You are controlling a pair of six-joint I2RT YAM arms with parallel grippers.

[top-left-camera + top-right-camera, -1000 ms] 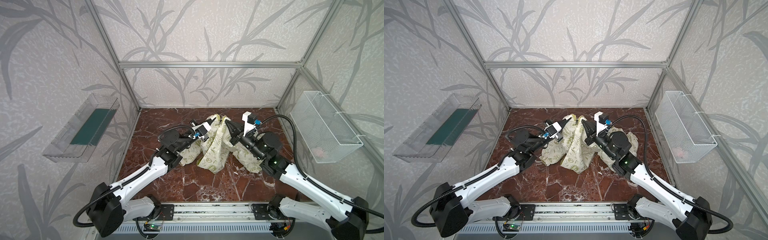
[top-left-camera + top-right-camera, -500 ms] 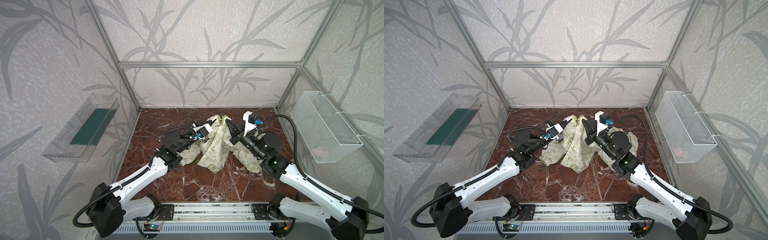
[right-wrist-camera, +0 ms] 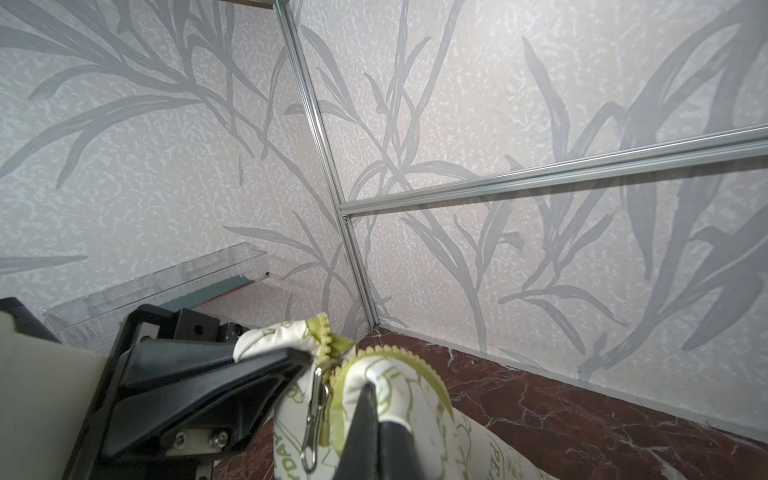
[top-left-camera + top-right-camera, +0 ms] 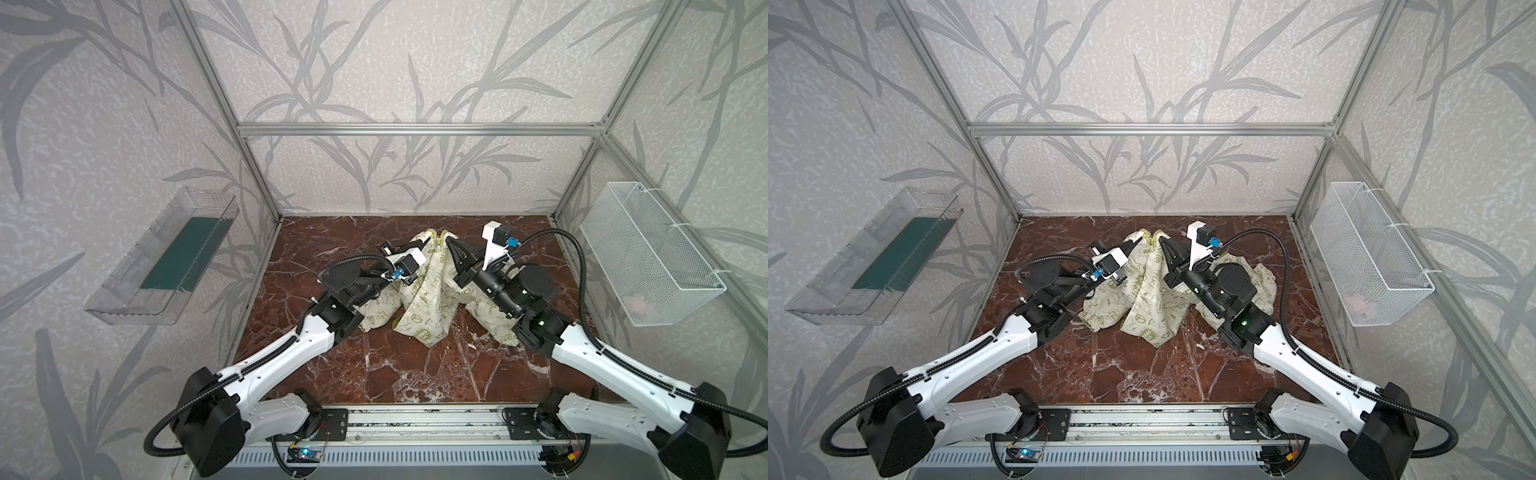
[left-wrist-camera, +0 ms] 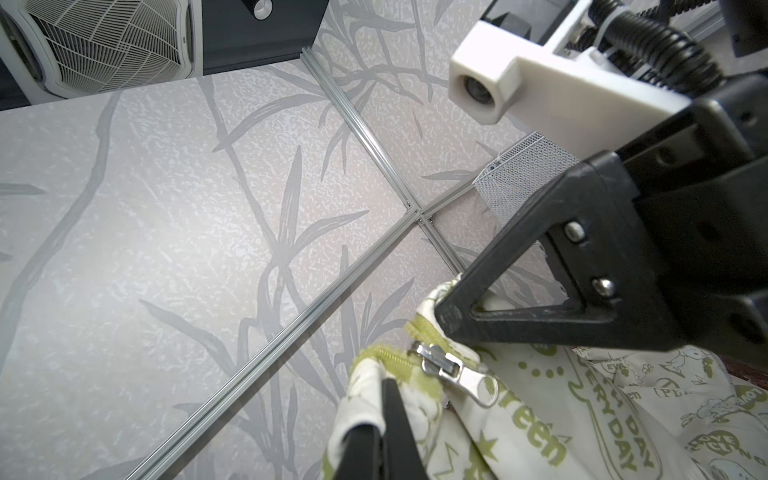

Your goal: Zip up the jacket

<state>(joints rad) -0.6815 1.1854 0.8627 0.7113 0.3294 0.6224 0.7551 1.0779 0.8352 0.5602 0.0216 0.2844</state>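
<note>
The jacket (image 4: 428,299) (image 4: 1148,299), cream with olive-green doodles and words, is lifted into a peak at mid-table. Both grippers meet at that peak. My left gripper (image 4: 427,243) (image 4: 1133,243) (image 5: 380,419) is shut on the fabric edge beside the green zipper teeth. My right gripper (image 4: 449,242) (image 4: 1163,242) (image 3: 380,411) is shut on the opposite edge. The silver zipper slider (image 5: 440,365) sits just below the two pinched corners, and its pull (image 3: 316,415) hangs down. Above the slider the teeth part.
A clear tray (image 4: 166,266) with a green insert hangs on the left wall. A white wire basket (image 4: 648,257) hangs on the right wall. The rest of the jacket spreads over the red marble floor (image 4: 374,374) under both arms.
</note>
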